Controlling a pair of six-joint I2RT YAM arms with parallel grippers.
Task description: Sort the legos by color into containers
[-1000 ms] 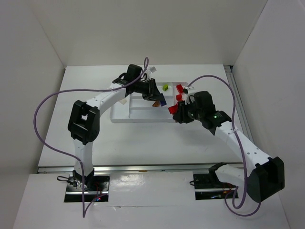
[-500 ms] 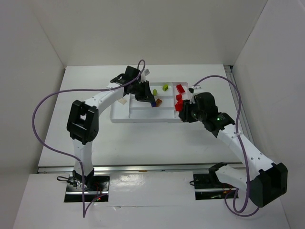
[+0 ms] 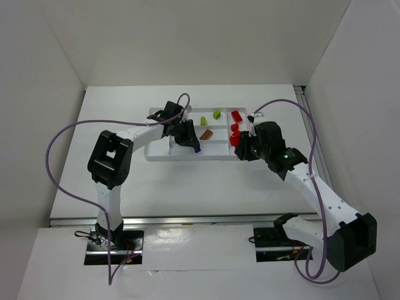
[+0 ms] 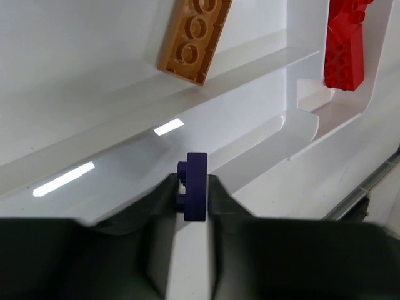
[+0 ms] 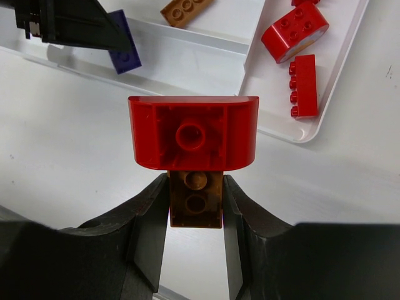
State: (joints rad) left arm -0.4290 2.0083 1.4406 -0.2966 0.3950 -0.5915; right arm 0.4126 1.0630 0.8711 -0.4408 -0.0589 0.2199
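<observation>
Legos in and beside white tray of containers, far middle of worktop. Itemised:

1. dark blue lego: edge-on between the fingers of left pincer, over the tray's long near compartment, towards its left end. Pincer slightly open and opening, fingers not tight against both flat faces. Contact with tray floor: cannot tell.

2. brown lego: clamped in right pincer, jaws set narrow and pressed on both long sides. Above bare worktop, just near of the tray's near right corner, outside the tray.

3. red arched lego: stuck on the far end of the brown lego, clear of the fingers, carried with it.

4. orange-brown lego: flat, studs up, in the middle compartment, just beyond the divider on the far side of the dark blue lego.

5. lime green legos, two: far part of tray, left of the red ones, apart from each other.

6. loose red legos, right-hand compartment: rounded one and long one near each other at the near end, not touching; another red piece at the far end.
</observation>
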